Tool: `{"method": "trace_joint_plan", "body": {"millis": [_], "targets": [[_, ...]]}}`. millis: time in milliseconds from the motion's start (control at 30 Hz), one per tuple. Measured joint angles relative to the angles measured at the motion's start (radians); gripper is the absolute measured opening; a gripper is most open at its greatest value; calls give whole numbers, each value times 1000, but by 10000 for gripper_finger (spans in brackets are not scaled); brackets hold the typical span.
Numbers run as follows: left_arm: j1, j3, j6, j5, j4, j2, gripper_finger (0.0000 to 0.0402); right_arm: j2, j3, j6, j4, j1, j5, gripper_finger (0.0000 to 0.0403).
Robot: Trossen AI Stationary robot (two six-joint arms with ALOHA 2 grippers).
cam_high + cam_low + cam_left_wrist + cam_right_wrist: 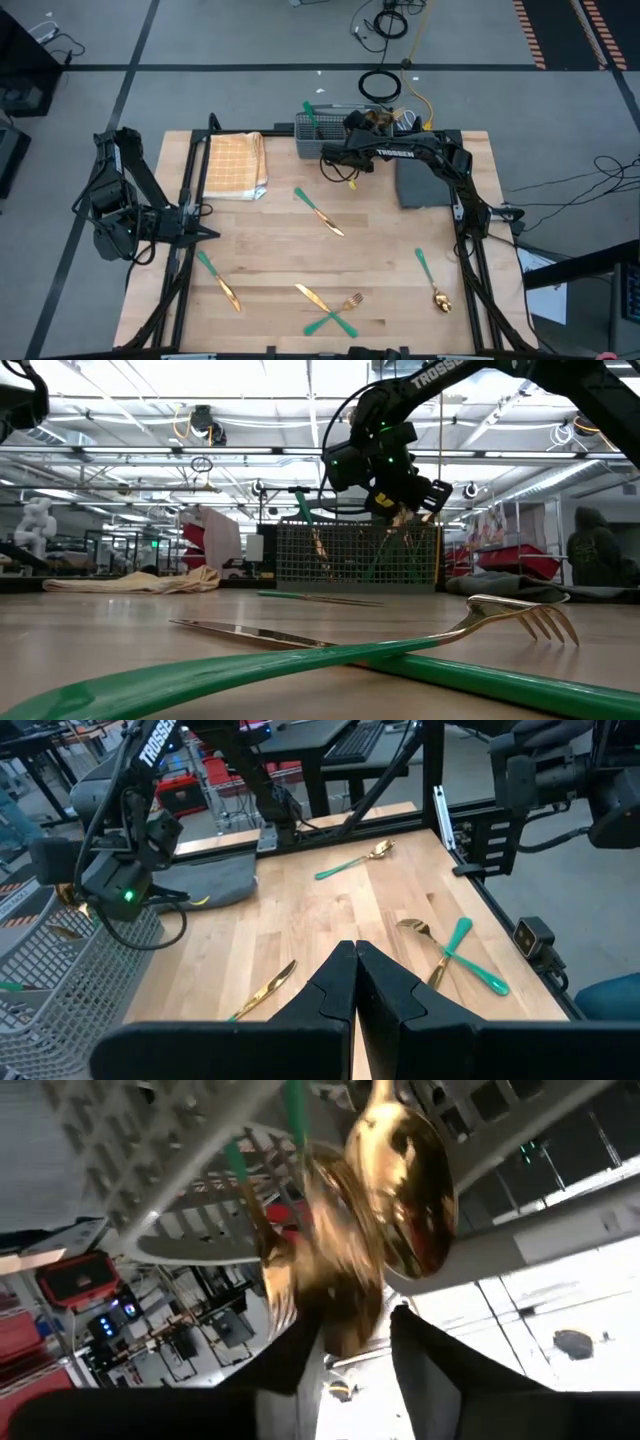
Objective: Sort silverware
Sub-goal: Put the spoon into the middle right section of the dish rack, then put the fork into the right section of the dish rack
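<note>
Gold-headed, teal-handled silverware lies flat on the table: a knife (320,212) in the middle, a knife (218,279) at the near left, a knife crossed with a fork (334,311) at the near edge, and a spoon (432,279) at the near right. More pieces stand in the grey basket (301,130). My right gripper (355,1335) is at the basket's near side, opening around a gold-headed piece (335,1260). My left gripper (355,978) is shut and hangs over the table's left side, touching nothing. My right gripper has the gold head (338,1315) of one piece of silverware between its two fingers. The head is blurred, so I cannot tell spoon from fork. In the low view the gold part (405,515) shows just below the gripper, above the basket's rim; its handle is hidden.
A tan checked cloth (237,165) lies at the far left, beside the basket. A grey pad (420,185) lies under the right arm. A second gold spoon bowl (410,1190) stands close to the right gripper. Bare wood shows between the scattered pieces.
</note>
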Motion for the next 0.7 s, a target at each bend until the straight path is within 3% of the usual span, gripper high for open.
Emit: {"method": "trace_joint_plan", "body": {"millis": [233, 467, 533, 600, 700], "targets": [[0, 0, 0, 0, 0, 0, 11, -28, 0, 140, -1, 10, 112, 134], [0, 0, -14, 0, 0, 0, 11, -152, 0, 269, 1, 73, 112, 137], [0, 0, -46, 0, 0, 0, 11, -197, 0, 366, 2, 112, 46, 137], [0, 0, -83, 0, 0, 1, 11, -242, 1, 480, 2, 162, -89, 137], [0, 0, -116, 0, 0, 5, 11, -300, 1, 702, 4, 240, -423, 137]]}}
